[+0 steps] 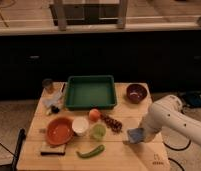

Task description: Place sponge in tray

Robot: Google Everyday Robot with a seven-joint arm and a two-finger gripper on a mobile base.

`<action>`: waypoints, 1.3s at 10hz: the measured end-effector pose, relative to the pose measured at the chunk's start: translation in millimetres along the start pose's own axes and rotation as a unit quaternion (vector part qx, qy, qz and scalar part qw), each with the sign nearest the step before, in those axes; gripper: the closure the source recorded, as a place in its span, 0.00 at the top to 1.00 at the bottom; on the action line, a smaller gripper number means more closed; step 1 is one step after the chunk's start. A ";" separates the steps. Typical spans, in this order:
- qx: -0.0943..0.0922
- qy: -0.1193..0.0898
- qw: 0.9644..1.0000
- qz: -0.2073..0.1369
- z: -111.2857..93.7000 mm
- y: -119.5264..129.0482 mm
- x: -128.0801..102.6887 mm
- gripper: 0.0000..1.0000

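Gripper [136, 133] low over the right end of the wooden table [144, 156], at the end of the white arm that comes in from the right edge of the view, and it is shut, with no sponge in it. The blue-grey block right at the fingertips is part of the hand, tilted a little, its lower edge close to the tabletop (whether it touches the wood, I cannot tell).

Now the tray [91, 78]: the big dark green one lies up and to the left of the hand as the camera sees it, well apart from it, toward the far side of the table. So the hand is outside the tray, on the near right side.

Between hand and tray sits a cluster of dark red grapes [113, 123], just to the left of the hand and a little farther back. Beyond those, an orange fruit [94, 114] just in front of the tray's near rim. Left of the hand, at about its own level, stands a green cup [98, 131], then a white cup [80, 126], then the round orange bowl [59, 131]. A green pepper [90, 151] lies nearer the front edge, down and to the left of the hand. Straight back from the hand, a dark red bowl [136, 93] rests beside the tray's right wall.
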 end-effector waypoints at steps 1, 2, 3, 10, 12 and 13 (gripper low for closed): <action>0.000 0.000 1.000 -0.002 -1.3 -2.6 -1.6 0.00; 0.000 0.002 1.000 -0.003 -5.7 -7.2 -2.8 0.00; 0.001 0.003 1.000 -0.003 -8.9 -11.5 -4.1 0.03; -0.005 0.016 1.000 -0.018 -24.2 -30.0 -11.2 0.23; -0.003 0.022 0.999 -0.023 -28.8 -36.6 -13.4 0.16; -0.003 0.024 0.999 -0.024 -30.3 -38.5 -14.3 0.15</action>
